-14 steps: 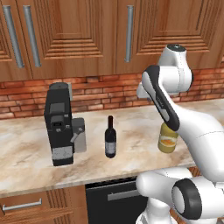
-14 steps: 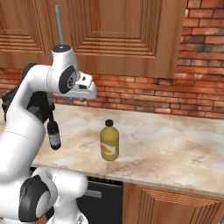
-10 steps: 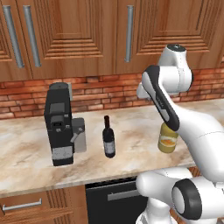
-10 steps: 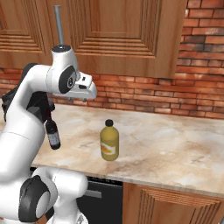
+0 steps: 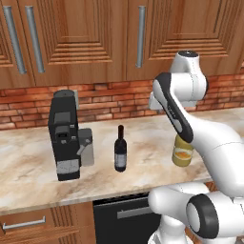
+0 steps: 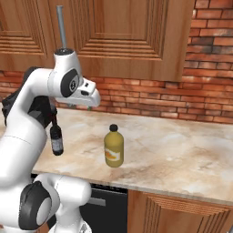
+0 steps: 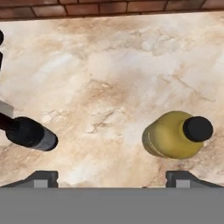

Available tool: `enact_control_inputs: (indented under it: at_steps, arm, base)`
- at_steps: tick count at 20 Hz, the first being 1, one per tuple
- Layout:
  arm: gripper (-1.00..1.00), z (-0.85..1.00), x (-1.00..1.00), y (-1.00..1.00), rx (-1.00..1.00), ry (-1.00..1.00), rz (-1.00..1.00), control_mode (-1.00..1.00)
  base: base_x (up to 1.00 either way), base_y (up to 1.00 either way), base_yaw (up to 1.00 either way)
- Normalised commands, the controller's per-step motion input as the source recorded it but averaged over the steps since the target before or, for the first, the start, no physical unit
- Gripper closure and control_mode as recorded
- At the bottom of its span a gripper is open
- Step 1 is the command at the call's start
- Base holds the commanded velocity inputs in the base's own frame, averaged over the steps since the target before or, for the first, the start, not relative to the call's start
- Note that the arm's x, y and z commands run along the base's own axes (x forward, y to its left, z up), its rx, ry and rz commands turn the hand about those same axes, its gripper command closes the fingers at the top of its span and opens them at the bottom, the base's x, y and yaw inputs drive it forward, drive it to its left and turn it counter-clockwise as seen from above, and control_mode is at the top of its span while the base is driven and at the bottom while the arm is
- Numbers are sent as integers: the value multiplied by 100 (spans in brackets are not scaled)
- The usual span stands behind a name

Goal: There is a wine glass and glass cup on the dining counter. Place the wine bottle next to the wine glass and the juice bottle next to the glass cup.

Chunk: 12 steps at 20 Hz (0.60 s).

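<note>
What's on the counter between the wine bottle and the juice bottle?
Nothing: bare marble separates the wine bottle from the juice bottle, seen best in the hand view.

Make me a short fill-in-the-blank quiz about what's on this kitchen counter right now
1. The wine bottle stands between the coffee machine and the ____ bottle.
2. The juice bottle has a ____ cap.
3. The wall behind the counter is made of ____.

Missing words: juice; black; brick

On the tabletop (image 5: pixel 28 176), the coffee machine (image 5: pixel 66 135) stands left of the wine bottle (image 5: pixel 120 149) (both upright), the juice bottle (image 6: pixel 113 146) well right, cabinets (image 5: pixel 95 38) above.
</note>
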Motion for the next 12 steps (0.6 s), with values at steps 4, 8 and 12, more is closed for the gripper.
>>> enact_control_inputs:
  at_steps: [4, 8, 12]
  arm:
    - [-100, 0, -2, -40, 0, 15, -18, -100]
    - [-100, 0, -2, -51, 0, 17, -14, -100]
    - [-100, 0, -2, -54, 0, 15, -10, -100]
  base:
    - [0, 0, 0]
    - [0, 0, 0]
    - [0, 0, 0]
